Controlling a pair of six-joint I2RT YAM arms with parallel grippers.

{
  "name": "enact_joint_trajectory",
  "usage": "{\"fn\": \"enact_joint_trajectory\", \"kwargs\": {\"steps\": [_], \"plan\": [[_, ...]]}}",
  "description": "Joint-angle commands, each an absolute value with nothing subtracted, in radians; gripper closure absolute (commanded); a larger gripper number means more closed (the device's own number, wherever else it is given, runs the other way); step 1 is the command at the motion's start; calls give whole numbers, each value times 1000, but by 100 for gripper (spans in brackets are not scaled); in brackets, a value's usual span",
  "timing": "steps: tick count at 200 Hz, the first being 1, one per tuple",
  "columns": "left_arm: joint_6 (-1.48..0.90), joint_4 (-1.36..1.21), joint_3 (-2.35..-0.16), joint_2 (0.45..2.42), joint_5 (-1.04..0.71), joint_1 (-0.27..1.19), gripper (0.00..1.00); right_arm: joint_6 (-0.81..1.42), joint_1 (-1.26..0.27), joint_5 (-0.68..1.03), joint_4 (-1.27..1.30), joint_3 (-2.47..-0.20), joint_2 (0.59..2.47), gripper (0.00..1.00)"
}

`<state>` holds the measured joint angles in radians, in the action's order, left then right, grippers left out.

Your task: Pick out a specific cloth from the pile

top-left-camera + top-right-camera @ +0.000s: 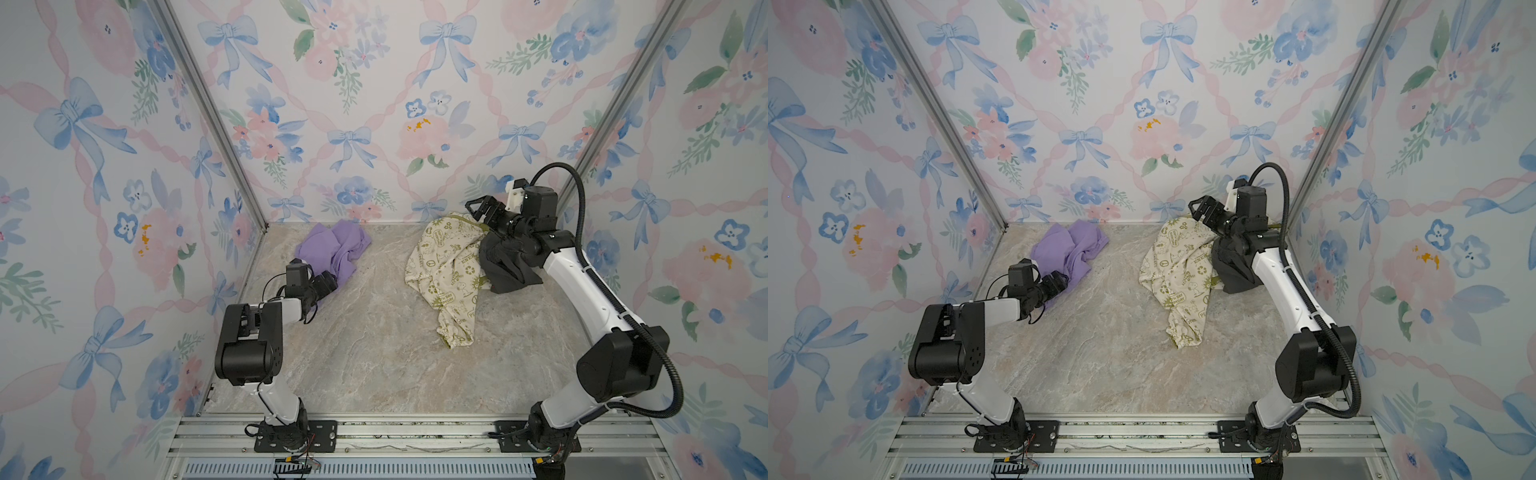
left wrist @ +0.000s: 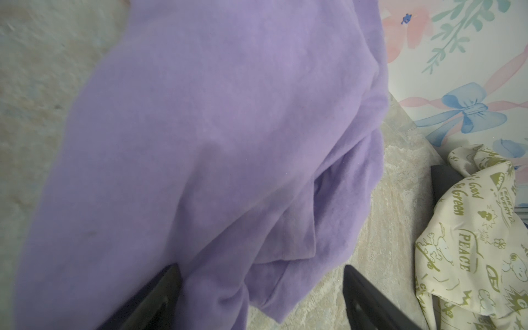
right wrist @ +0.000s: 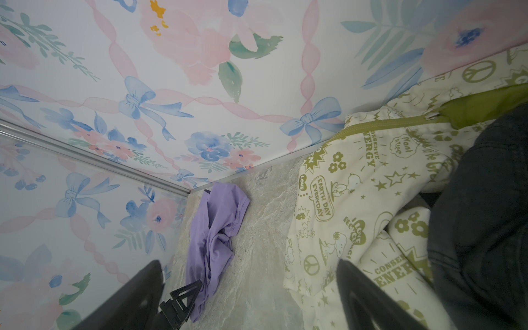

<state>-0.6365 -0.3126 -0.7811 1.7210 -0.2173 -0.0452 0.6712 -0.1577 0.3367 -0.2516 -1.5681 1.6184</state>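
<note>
Lavender cloth [image 1: 329, 249] alone, pile [image 1: 444, 266] (cream, dark grey) well apart

Middle: bare tabletop [image 1: 374, 332] runs open between the lavender cloth [image 1: 332, 249] and the pile [image 1: 457, 249].
Front: free tabletop down to both arm bases.
Back left: lavender cloth fills the corner, with the left pincer [image 1: 327, 283] at its near edge.
Back right: cream cloth [image 1: 440, 291] and dark cloth [image 1: 507, 266] block the corner, and the right arm [image 1: 582, 282] lies over them.
</note>
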Motion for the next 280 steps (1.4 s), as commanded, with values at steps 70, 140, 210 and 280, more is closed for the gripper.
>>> {"fn": "enact_joint_trajectory", "kwargs": {"steps": [70, 140, 210, 280], "plan": [[-421, -405, -790, 1406, -34, -31, 6, 532, -141, 230, -274, -1433, 1523, 1], [-292, -730, -492, 1282, 141, -28, 2, 237, -139, -56, -103, -1048, 1340, 3], [-244, -964, -339, 1364, 191, -41, 2, 62, -124, -172, 145, -715, 1314, 3], [-230, -1093, -244, 1381, 146, -47, 2, -27, -64, -178, 427, -532, 1379, 3]]}}
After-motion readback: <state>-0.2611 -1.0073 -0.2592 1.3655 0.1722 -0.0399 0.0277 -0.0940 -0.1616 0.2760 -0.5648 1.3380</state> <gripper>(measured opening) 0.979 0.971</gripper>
